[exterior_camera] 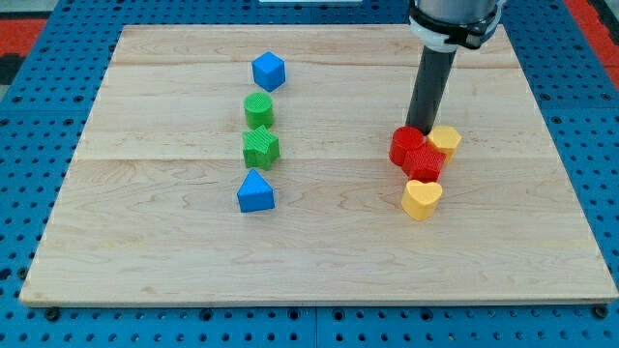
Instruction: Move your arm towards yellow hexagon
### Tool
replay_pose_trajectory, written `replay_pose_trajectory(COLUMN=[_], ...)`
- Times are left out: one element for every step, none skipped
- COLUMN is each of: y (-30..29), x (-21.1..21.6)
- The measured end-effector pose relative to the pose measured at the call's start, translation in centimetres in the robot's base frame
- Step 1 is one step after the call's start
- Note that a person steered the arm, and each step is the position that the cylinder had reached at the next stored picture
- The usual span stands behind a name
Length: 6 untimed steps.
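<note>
The yellow hexagon lies at the view's right of centre on the wooden board. My tip stands just to its upper left, very close to it and right behind the red cylinder. A red star-shaped block touches the hexagon's lower left. A yellow heart lies just below the red star.
A column of blocks stands left of centre: a blue cube at the top, a green cylinder, a green star and a blue triangular block at the bottom. A blue pegboard surrounds the board.
</note>
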<state>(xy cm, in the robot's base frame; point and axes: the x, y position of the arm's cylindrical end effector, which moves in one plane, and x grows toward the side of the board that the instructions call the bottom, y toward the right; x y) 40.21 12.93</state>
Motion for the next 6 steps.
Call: replay_pose_trajectory(y=[0.4, 3.8, 6.3, 6.5, 3.1, 4.1], x=[-4.0, -5.6, -4.2, 0.5, 1.4, 2.4])
